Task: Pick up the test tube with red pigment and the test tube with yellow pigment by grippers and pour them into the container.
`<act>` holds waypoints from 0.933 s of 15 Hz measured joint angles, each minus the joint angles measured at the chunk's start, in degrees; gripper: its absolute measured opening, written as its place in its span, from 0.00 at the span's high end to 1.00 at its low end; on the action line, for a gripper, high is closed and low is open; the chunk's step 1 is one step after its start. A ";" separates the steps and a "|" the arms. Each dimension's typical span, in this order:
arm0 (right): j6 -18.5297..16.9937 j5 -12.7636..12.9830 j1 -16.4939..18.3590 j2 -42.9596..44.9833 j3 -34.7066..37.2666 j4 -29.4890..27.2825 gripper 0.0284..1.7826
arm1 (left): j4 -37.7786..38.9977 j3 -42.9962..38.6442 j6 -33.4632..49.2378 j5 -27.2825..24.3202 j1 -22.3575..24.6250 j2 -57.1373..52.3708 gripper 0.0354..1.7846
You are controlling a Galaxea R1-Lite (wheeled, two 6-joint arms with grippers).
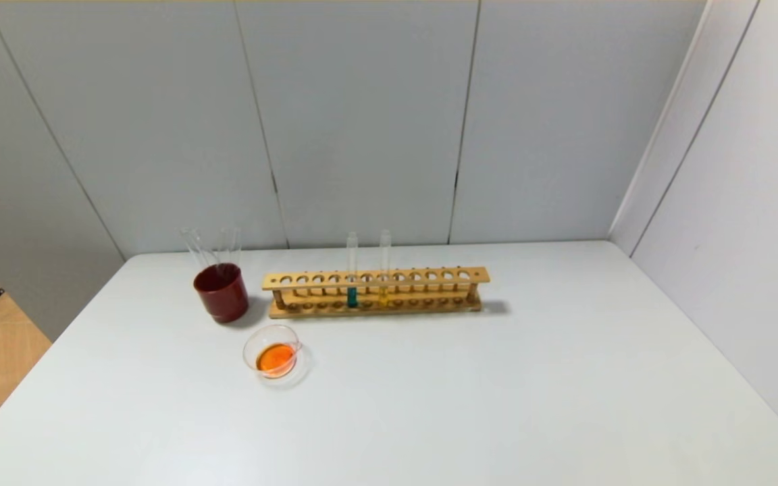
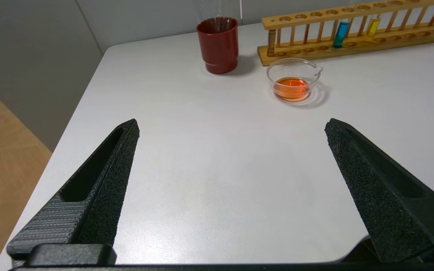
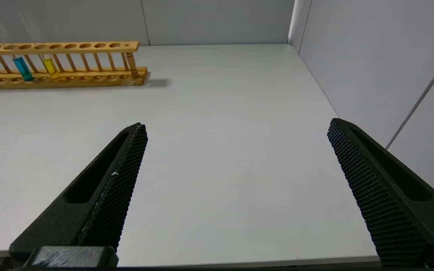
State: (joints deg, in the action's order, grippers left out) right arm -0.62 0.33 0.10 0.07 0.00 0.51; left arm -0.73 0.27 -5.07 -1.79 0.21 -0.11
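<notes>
1. White table (image 1: 497, 391): fills the lower half of the head view, with both arms out of that frame.
2. Long wooden test-tube rack (image 1: 375, 278): sits centre frame, running left to right. It holds a blue-liquid tube (image 1: 352, 293) and a pale yellow-liquid tube (image 1: 383, 293), both upright.
3. Left gripper (image 2: 232, 122) and right gripper (image 3: 236, 126): each hangs over the table's near edge, fingers spread wide and grasping nothing.
4. Opaque dark red cup (image 1: 221, 293): stands left of the rack.
5. Small round clear glass dish with a pouring lip (image 1: 251, 344): lies in front of the cup, lower left of centre, with orange liquid pooled in it.
6. Two slim clear glass test tubes (image 1: 194, 248): stand in the cup, long axes nearly upright and leaning apart. They look drained, so probably the red and yellow pigment tubes; which is which cannot be told.
7. Dish and cup lie ahead of the left gripper, well apart from it, so the left arm is nearer. The pouring looks complete.
</notes>
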 joint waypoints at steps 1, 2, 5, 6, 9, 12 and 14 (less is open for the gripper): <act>0.02 0.02 -0.02 0.00 0.00 0.00 0.02 | -0.09 0.00 0.00 -0.22 0.00 0.00 0.03; 0.02 0.00 0.00 0.00 0.00 0.00 0.02 | -0.15 0.04 0.09 -0.29 -0.02 0.00 0.03; 0.02 0.02 0.00 0.00 0.00 0.00 0.02 | 0.43 -0.13 1.11 0.20 -0.05 0.00 0.03; 0.00 0.02 0.00 0.00 0.00 0.00 0.02 | 0.43 -0.17 1.49 0.32 -0.05 0.00 0.03; 0.00 0.02 0.00 0.00 0.00 0.00 0.02 | 0.44 -0.24 1.61 0.37 -0.05 0.00 0.03; 0.00 0.02 0.00 0.00 0.00 0.00 0.02 | 0.46 -0.27 1.60 0.39 -0.05 0.00 0.03; -0.01 0.00 -0.02 0.00 0.00 0.00 0.02 | 0.44 -0.27 1.60 0.41 -0.05 0.00 0.03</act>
State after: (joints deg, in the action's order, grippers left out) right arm -0.63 0.33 0.07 0.07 0.00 0.51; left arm -0.29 0.00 -3.47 -1.38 0.16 -0.11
